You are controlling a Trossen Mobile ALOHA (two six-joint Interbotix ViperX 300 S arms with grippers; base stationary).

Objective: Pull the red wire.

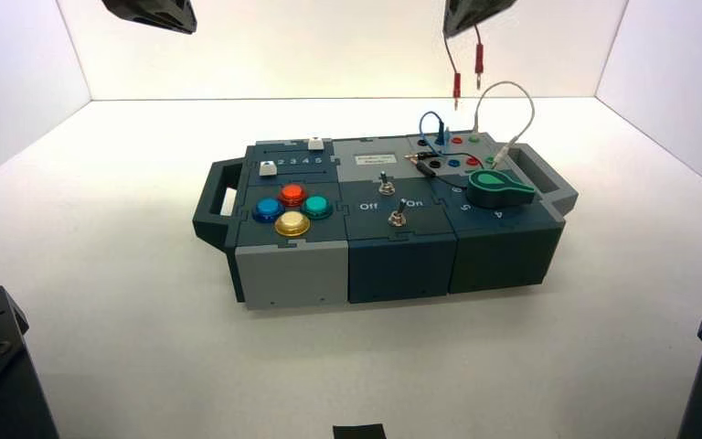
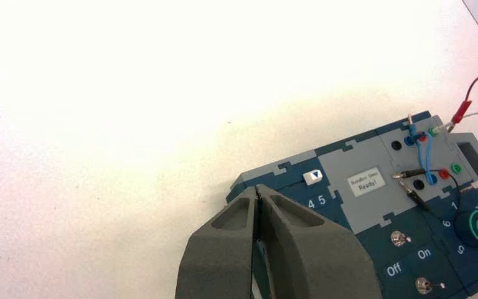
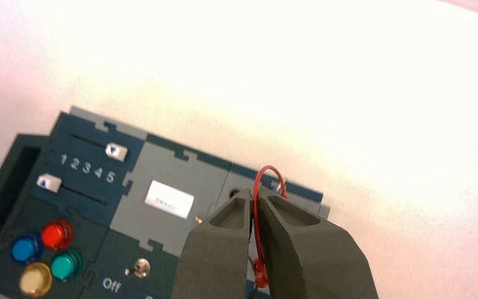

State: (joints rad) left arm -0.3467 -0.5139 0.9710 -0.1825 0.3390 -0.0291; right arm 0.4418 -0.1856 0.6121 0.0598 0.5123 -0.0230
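The right gripper (image 3: 256, 193) is closed on the red wire (image 3: 257, 218), pinching it along its thin lead, and hangs above the rear right part of the box (image 1: 402, 265). Both red plugs of the wire dangle below the gripper — clear of the sockets, their tips bare — behind and above the socket panel at the box's rear right.

The left gripper (image 2: 256, 190) hangs high over the box's left side; its fingers are together, with nothing between them.

On the panel, the white wire (image 1: 513, 83) arches up in a tall loop, and the small blue wire (image 1: 431, 113) makes a lower one beside it. A black wire (image 2: 449, 177) lies across the panel — its two plugs (image 2: 414, 172) rest loose near the label (image 2: 366, 182). In front of the panel sits the green knob (image 1: 499, 188); the four coloured buttons (image 1: 292, 209) are on the left.
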